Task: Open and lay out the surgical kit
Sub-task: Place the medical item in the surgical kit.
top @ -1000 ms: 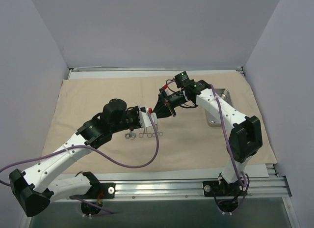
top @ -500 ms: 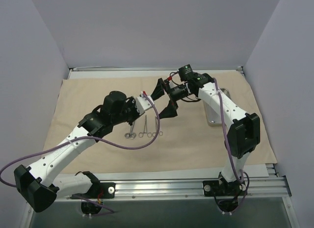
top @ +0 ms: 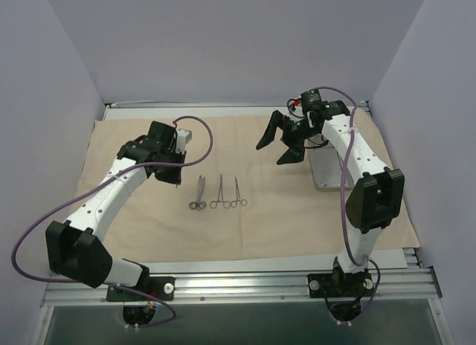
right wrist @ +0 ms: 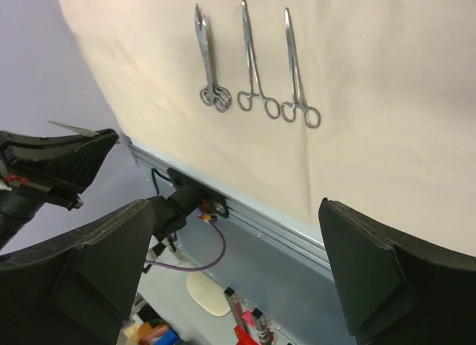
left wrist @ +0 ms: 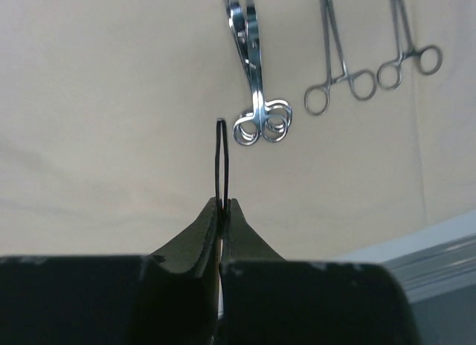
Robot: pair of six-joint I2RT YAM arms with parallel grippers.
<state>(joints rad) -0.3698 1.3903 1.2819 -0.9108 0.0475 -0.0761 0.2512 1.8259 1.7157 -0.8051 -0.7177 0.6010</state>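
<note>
Over the cloth wrap (top: 297, 211), I see left gripper (left wrist: 221, 204) pinching thin tweezers (left wrist: 221, 155), right gripper (top: 270, 153) spread wide.

Matt beige cloth wrap (left wrist: 111, 137) ahead of the left gripper (left wrist: 222, 204), soft, finely woven, faintly creased. Just past the fingertips, polished silver steel in the scissors (left wrist: 253, 66) and the two ring-handled forceps (left wrist: 328, 21), bright with glare; smooth matt black plastic on the fingers (left wrist: 193, 241), pinched on thin tweezers (left wrist: 221, 155), dark edge-on. Same dull black plastic on the spread right gripper (right wrist: 236, 211), and a shiny steel tray (top: 321, 183) just behind it.
</note>
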